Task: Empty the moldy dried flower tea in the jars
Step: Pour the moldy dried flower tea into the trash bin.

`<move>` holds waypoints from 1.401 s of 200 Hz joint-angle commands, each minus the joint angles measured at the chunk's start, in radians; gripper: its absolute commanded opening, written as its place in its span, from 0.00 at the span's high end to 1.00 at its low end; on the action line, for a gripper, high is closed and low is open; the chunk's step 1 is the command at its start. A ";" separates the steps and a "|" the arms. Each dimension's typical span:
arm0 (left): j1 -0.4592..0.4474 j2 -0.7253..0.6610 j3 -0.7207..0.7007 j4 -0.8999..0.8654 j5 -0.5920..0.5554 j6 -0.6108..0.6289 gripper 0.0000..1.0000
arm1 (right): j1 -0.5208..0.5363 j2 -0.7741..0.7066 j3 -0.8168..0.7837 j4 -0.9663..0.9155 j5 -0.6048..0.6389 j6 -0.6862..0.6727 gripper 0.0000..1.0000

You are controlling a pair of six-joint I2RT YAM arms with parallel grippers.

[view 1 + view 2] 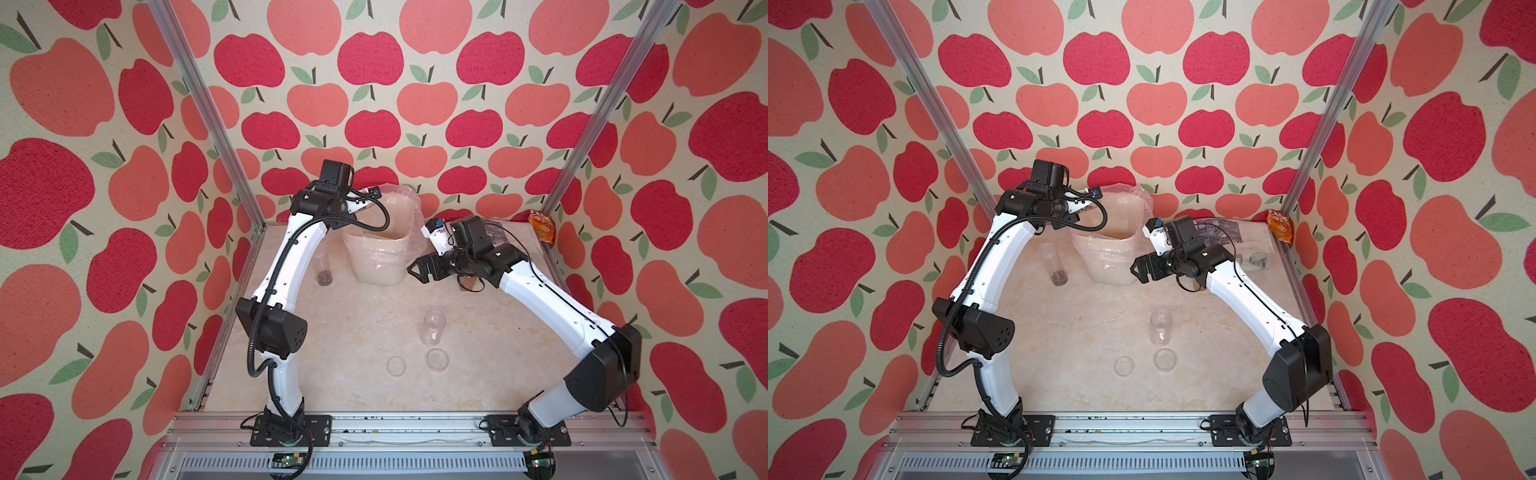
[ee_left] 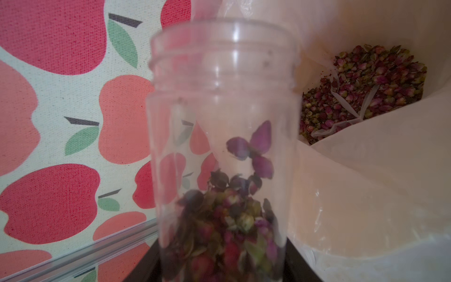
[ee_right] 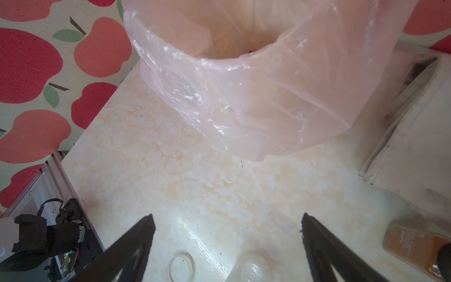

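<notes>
My left gripper (image 2: 222,268) is shut on the base of a clear open jar (image 2: 219,109). Dried flower tea (image 2: 224,219) fills the jar's gripper end, its mouth pointing away beside the white lined bin (image 2: 366,183). More tea (image 2: 361,85) lies heaped inside the bin. In both top views this gripper (image 1: 368,195) hangs at the bin's left rim and the held jar is hidden. A second jar (image 1: 324,270) with tea stands left of the bin (image 1: 374,239). An empty jar (image 1: 434,326) sits mid-table. My right gripper (image 1: 415,272) (image 3: 227,219) is open and empty, right of the bin.
Two clear lids (image 1: 396,365) (image 1: 437,359) lie in front of the empty jar. An amber jar with a black cap (image 3: 419,246) and a flat pouch (image 3: 415,146) sit under the right arm. An orange packet (image 1: 542,226) leans in the back right corner.
</notes>
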 commanded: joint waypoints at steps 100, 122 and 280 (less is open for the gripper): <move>-0.086 0.051 -0.063 0.261 -0.314 0.392 1.00 | -0.070 -0.072 -0.061 0.034 -0.050 -0.013 0.01; -0.091 0.042 -0.130 0.373 -0.370 0.502 1.00 | -0.076 -0.075 -0.066 0.034 -0.053 -0.013 0.01; -0.124 -0.005 -0.225 0.467 -0.376 0.589 1.00 | -0.096 -0.093 -0.087 0.053 -0.074 0.005 0.01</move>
